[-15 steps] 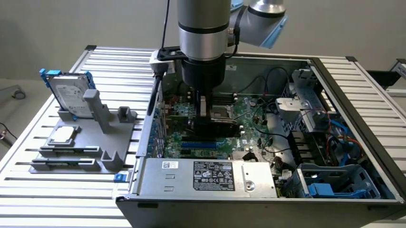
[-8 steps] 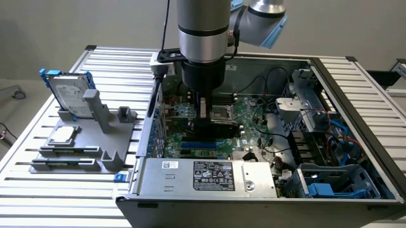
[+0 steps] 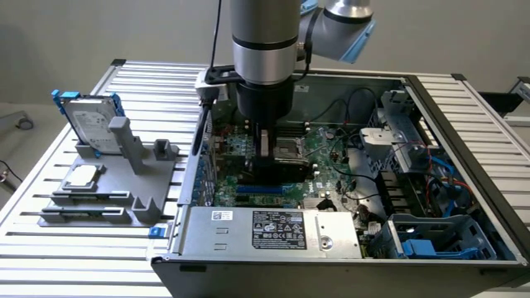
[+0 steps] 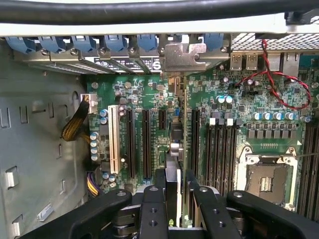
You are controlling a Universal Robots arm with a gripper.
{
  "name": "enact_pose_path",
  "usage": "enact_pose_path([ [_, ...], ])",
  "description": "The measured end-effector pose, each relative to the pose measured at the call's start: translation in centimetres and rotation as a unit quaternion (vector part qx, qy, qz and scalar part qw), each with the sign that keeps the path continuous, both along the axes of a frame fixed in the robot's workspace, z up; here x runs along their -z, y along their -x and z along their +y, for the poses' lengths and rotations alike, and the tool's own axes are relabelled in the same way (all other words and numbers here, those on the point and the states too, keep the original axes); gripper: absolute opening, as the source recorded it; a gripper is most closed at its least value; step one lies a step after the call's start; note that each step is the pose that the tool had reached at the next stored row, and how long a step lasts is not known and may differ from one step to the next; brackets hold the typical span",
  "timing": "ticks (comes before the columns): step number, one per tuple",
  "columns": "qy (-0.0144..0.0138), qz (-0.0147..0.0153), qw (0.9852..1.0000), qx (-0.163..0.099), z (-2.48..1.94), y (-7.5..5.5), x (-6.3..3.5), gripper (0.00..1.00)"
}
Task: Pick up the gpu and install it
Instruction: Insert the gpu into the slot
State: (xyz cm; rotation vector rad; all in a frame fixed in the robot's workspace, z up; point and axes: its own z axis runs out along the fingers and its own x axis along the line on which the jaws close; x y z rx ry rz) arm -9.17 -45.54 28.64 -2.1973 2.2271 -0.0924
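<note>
Between the gripper's (image 4: pixel 179 211) two black fingers (image 4: pixel 152 209) the gpu (image 4: pixel 183 139) stood edge-on, clamped from both sides, with its silver end bracket (image 4: pixel 185 57) at the end farthest from the hand, by the rear wall of the computer case (image 3: pixel 451 121). Directly below the hand lay the motherboard (image 4: pixel 149 89), its long black expansion slots (image 4: pixel 145 144) running parallel on either side of the card. Whether the card's lower edge had reached a slot could not be told.
</note>
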Motion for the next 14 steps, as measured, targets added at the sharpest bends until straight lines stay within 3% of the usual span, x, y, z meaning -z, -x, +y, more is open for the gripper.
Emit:
enact_pose_path([
  [4,-0.0003,0.0019,1.0000,0.000,-0.01,0.03,0.35,0.26],
  [11,-0.0030,0.0091,1.0000,0.000,-0.05,0.03,0.73,0.26],
  [14,-0.0048,0.0095,0.9999,0.000,-0.05,0.03,0.81,0.26],
])
